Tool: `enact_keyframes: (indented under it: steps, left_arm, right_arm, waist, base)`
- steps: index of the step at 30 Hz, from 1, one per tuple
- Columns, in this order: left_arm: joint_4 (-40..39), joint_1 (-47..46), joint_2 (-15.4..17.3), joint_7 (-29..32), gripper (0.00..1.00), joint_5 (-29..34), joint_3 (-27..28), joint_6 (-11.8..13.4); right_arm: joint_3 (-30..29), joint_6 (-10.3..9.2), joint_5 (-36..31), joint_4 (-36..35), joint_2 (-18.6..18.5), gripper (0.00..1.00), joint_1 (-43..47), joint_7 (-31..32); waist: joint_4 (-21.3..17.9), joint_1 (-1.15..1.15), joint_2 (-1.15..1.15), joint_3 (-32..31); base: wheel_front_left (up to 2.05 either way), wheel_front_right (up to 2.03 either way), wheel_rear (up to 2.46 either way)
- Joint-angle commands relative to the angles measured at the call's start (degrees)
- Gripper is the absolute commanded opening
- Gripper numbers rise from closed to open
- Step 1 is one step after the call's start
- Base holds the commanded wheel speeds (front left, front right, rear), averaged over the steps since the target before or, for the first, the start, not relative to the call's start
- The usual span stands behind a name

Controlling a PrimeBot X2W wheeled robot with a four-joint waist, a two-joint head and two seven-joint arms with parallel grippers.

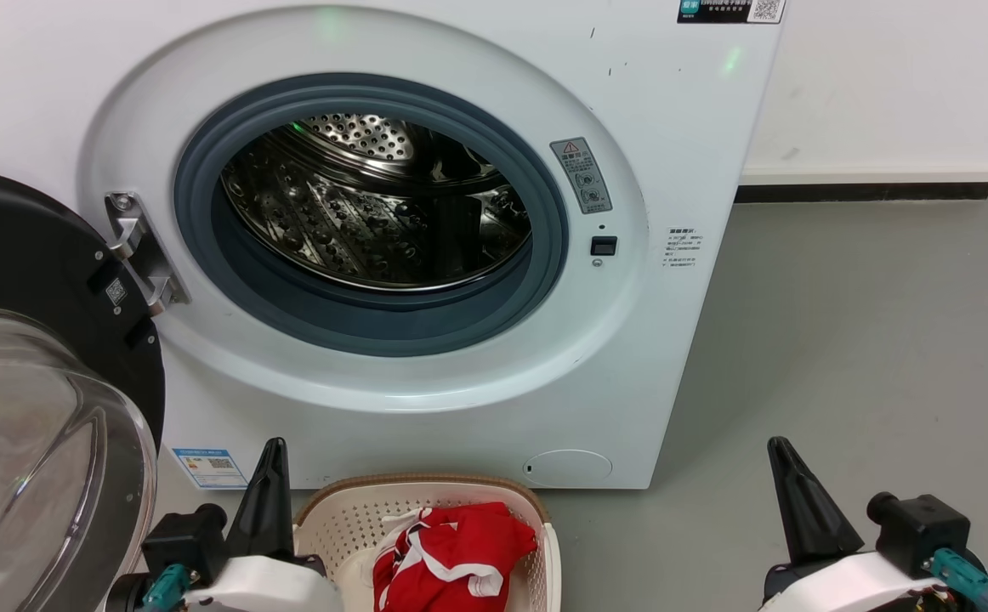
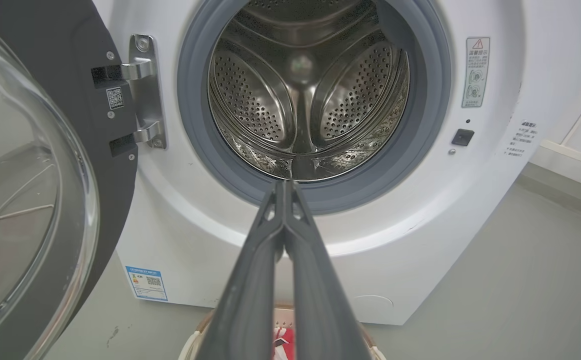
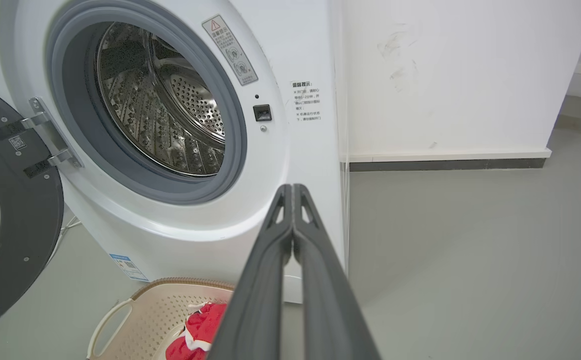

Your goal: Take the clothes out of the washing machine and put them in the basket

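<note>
Hanging low in front: left gripper [image 1: 274, 450] pinched fully closed, nothing in it. Same deal for right gripper [image 1: 780, 450], closed and empty, off over the floor [image 1: 843, 340]. Right beside the left one, basket [image 1: 426, 484] with the red clothes [image 1: 451, 552] heaped inside, well apart from the right one. Further up and out, washing machine [image 1: 672, 127], door [image 1: 35, 408] swung wide to the left, drum [image 1: 375, 212] looking bare from every angle. Probably just a final check left: worth peeking behind the grey ring [image 1: 375, 327] at the near bottom lip before calling it, keeping both arms clear of that glass door.
</note>
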Motion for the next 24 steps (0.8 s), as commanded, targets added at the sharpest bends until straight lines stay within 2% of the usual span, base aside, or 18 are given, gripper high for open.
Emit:
enact_keyframes:
  steps: [1, 2, 4, 24]
  left_arm:
    - [-0.6, -1.7, 0.1, 0.6, 0.0, -2.9, 0.6, -0.3]
    - [-0.5, -1.8, 0.1, 1.3, 0.0, -6.3, 0.8, -0.5]
    - [-0.4, -1.9, 0.1, 1.8, 0.0, -8.6, 0.9, -0.7]
    - [0.7, -3.4, 0.0, 6.3, 0.0, -28.0, 2.6, -2.0]
  right_arm:
    - [-0.2, 0.0, 3.3, -0.6, -0.4, 0.0, -1.2, 0.3]
    - [-0.4, 0.0, 7.2, 0.0, -0.7, 0.0, -1.8, 0.8]
    - [-0.5, 0.0, 9.6, 0.4, -0.9, 0.0, -2.2, 1.0]
    - [-1.7, -0.01, 30.5, 2.7, -1.8, 0.0, -4.5, 3.6]
  waist:
    - [0.0, 0.0, 0.0, 0.0]
    - [0.0, 0.0, 0.0, 0.1]
    - [0.0, 0.0, 0.0, 0.1]
    - [0.2, 0.0, 0.0, 0.4]
  base:
    - [0.0, 0.0, 0.0]
    - [0.0, 0.0, 0.0]
    - [0.0, 0.0, 0.0]
    - [0.0, 0.0, 0.0]
